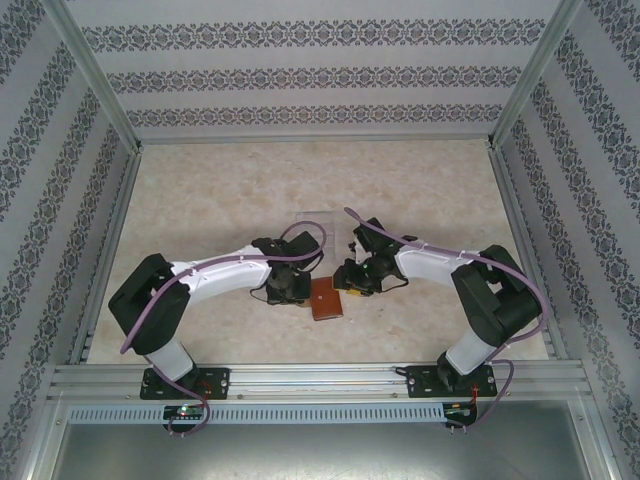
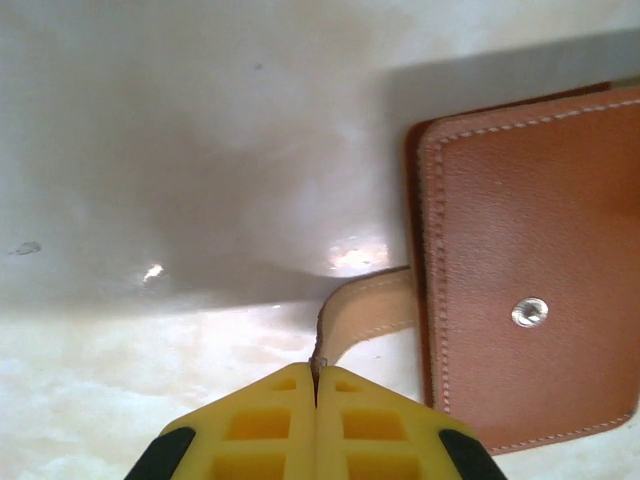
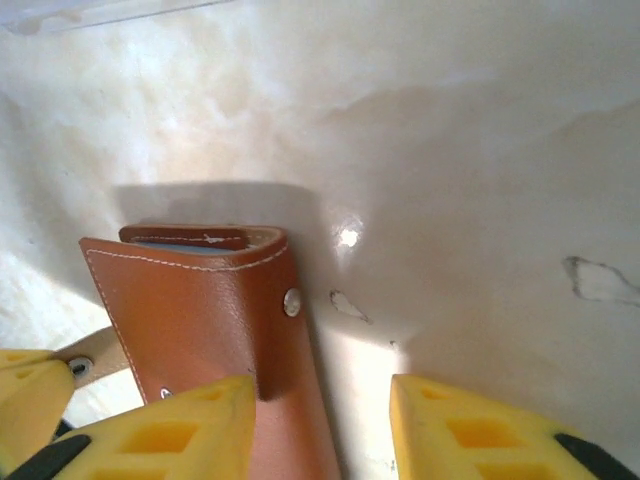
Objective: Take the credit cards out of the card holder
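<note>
Left hand (image 2: 316,385) clenched on the strap (image 2: 365,305) of the card holder (image 2: 530,270); right hand (image 3: 320,392) released astride its edge; clear plastic tray toward 12 o'clock.

Soft, even overhead light is filling the top view, the table (image 1: 200,200) reading pale and slightly washed. Wrist views are running warmer and softer. The card holder (image 3: 190,310) is casting a dark shadow behind it, small glare spots are glinting on the table, and the near yellow fingers (image 2: 260,430) are blurring.

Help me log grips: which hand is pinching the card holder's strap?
The left hand, shut on the strap tab; the right hand stands open.
</note>
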{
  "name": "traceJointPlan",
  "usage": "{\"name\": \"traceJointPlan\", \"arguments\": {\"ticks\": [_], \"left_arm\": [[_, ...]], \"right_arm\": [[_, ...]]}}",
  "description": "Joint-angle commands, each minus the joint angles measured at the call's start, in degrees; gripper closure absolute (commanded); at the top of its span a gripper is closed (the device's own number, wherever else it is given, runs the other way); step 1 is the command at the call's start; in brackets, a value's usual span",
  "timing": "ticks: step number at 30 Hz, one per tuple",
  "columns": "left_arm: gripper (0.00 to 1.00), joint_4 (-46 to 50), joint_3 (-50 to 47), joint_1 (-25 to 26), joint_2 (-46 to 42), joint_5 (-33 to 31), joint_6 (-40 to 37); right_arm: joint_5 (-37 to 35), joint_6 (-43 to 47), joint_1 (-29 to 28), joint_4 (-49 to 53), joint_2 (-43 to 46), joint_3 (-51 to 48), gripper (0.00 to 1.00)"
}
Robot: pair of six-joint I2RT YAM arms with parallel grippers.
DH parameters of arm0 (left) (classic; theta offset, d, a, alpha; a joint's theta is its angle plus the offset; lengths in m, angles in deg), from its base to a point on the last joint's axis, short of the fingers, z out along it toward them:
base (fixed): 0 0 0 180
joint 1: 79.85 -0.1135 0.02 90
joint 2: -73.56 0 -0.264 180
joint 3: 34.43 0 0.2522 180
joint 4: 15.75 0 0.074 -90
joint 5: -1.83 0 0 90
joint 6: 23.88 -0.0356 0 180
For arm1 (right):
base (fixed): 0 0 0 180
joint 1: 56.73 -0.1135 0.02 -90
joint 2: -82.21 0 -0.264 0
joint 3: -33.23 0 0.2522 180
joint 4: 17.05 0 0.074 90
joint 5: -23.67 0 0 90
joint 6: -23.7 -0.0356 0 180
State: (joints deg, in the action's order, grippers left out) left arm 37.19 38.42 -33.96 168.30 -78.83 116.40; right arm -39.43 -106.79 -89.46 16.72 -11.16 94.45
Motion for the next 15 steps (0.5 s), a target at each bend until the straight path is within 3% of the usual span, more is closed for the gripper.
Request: {"name": "traceJointPlan", "arguments": {"ticks": [1, 9, 15], "left_arm": [[0.96, -2.9, -2.4, -1.7, -2.1, 2.7, 1.2], [0.96, -10.5, -9.8, -5.8, -5.7, 8.0, 1.4], [0.96, -15.0, -15.5, -9.4, -9.0, 11.8, 1.2]], "right_arm": [[-6.8, 1.6, -2.0, 8.2, 2.2, 3.8, 0.53], [-18.6, 1.3, -8.8, 20.7, 1.5, 12.8, 0.29], [-23.1, -0.6, -13.9, 26.1, -2.6, 19.0, 0.15]]}}
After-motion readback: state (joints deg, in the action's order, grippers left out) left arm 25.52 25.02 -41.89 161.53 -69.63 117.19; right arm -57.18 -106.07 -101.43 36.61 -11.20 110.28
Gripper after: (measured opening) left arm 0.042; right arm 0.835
